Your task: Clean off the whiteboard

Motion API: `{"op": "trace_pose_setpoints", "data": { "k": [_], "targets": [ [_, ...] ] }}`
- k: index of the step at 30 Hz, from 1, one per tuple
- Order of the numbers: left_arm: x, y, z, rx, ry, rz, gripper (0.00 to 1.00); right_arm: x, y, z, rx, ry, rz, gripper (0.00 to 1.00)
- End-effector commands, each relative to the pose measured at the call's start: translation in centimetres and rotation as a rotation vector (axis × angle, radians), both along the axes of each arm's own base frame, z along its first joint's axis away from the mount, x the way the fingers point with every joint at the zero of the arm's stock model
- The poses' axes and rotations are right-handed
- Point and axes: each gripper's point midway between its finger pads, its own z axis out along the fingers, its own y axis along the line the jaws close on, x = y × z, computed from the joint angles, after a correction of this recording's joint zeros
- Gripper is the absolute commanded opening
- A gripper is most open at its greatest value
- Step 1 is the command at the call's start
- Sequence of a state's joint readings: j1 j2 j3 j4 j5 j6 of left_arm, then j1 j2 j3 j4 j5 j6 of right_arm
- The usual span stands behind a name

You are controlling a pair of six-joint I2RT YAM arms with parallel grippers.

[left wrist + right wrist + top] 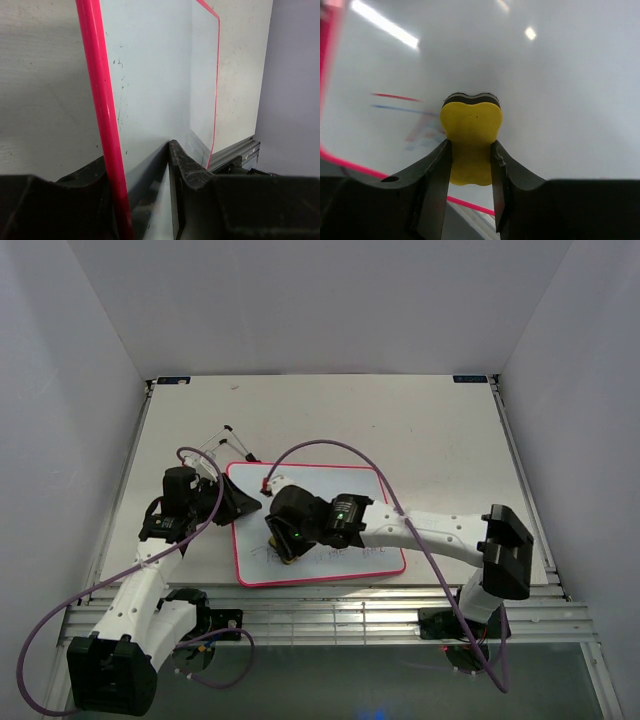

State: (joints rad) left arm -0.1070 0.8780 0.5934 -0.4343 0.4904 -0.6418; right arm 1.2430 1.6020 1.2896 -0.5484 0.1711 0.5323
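Observation:
The whiteboard (340,490) is held up off the table, white with a pink-red frame, with faint handwriting along its near part. My left gripper (232,502) is shut on the board's left edge; in the left wrist view the board (150,85) runs between the fingers, the pink frame (102,115) beside one finger. My right gripper (288,552) is shut on the yellow eraser (471,135), which presses its dark pad on the board (560,90) near smeared pink and blue writing (420,130). The eraser (287,560) barely shows under the right wrist in the top view.
The board's thin black stand legs (225,440) stick out behind its far left corner. White walls enclose the table (440,420) at left, right and back. A metal rail (350,615) runs along the near edge by the arm bases.

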Motion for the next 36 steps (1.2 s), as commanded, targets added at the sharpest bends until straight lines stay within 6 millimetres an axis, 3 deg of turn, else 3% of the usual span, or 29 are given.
{"op": "trace_pose_setpoints", "data": {
  "k": [1, 2, 3, 4, 6, 10, 11, 13, 17, 19, 20, 21, 24, 25, 28, 30, 31, 33, 34, 36],
  "targets": [
    [2.5, 1.7, 1.5, 0.144, -0.185, 0.014, 0.0, -5.3, 8.1, 4.0, 0.178, 0.027, 0.22, 0.33],
    [2.5, 1.7, 1.4, 0.145, -0.183, 0.014, 0.0, -6.0, 9.1, 4.7, 0.189, 0.025, 0.246, 0.33],
    [2.5, 1.7, 1.5, 0.144, -0.185, 0.014, 0.0, -6.4, 10.1, 3.9, 0.166, 0.022, 0.272, 0.33],
    [2.5, 1.7, 1.5, 0.144, -0.185, 0.014, 0.0, -7.1, 11.6, 6.1, 0.206, 0.0, 0.294, 0.33],
    [2.5, 1.7, 1.5, 0.145, -0.186, 0.017, 0.0, -7.4, 12.1, 5.4, 0.159, -0.008, 0.309, 0.33],
    [2.5, 1.7, 1.6, 0.145, -0.188, 0.015, 0.0, -4.9, 11.2, 4.6, 0.081, -0.077, 0.239, 0.33],
    [2.5, 1.7, 1.6, 0.145, -0.189, 0.015, 0.0, -4.4, 10.1, 3.4, 0.035, -0.076, 0.219, 0.33],
    [2.5, 1.7, 1.5, 0.145, -0.188, 0.015, 0.0, -2.6, 8.3, 2.8, -0.011, -0.104, 0.154, 0.33],
    [2.5, 1.6, 1.5, 0.144, -0.183, 0.012, 0.0, -1.6, 3.2, -0.1, -0.115, -0.083, 0.062, 0.33],
    [2.5, 1.6, 1.5, 0.143, -0.185, 0.013, 0.0, -1.3, -0.7, -2.1, -0.177, -0.065, 0.015, 0.33],
    [2.5, 1.7, 1.5, 0.144, -0.185, 0.014, 0.0, -1.2, -2.0, -1.9, -0.164, -0.059, -0.019, 0.33],
    [2.5, 1.6, 1.5, 0.143, -0.185, 0.013, 0.0, -1.5, -4.9, -4.5, -0.238, -0.038, -0.039, 0.33],
    [2.5, 1.6, 1.6, 0.142, -0.186, 0.011, 0.0, -0.5, -8.8, -5.6, -0.221, 0.0, -0.133, 0.33],
    [2.5, 1.6, 1.5, 0.143, -0.185, 0.011, 0.0, -0.1, -11.4, -7.5, -0.26, 0.022, -0.177, 0.33],
    [2.5, 1.6, 1.6, 0.143, -0.186, 0.013, 0.0, 0.8, -14.8, -8.2, -0.254, 0.037, -0.26, 0.33],
    [2.5, 1.6, 1.5, 0.142, -0.183, 0.01, 0.0, 1.2, -14.5, -7.2, -0.21, 0.026, -0.266, 0.33],
    [2.5, 1.6, 1.5, 0.142, -0.182, 0.011, 0.0, 1.0, -13.4, -6.3, -0.17, 0.041, -0.237, 0.33],
    [2.5, 1.6, 1.5, 0.141, -0.183, 0.009, 0.0, 1.0, -10.5, -4.9, -0.067, 0.046, -0.183, 0.33],
    [2.5, 1.6, 1.4, 0.141, -0.18, 0.008, 0.0, -0.1, -8.7, -4.2, -0.018, 0.065, -0.119, 0.33],
    [2.5, 1.6, 1.3, 0.143, -0.177, 0.011, 0.0, -0.5, -4.5, -1.9, 0.097, 0.057, -0.046, 0.33]
  ]
}}
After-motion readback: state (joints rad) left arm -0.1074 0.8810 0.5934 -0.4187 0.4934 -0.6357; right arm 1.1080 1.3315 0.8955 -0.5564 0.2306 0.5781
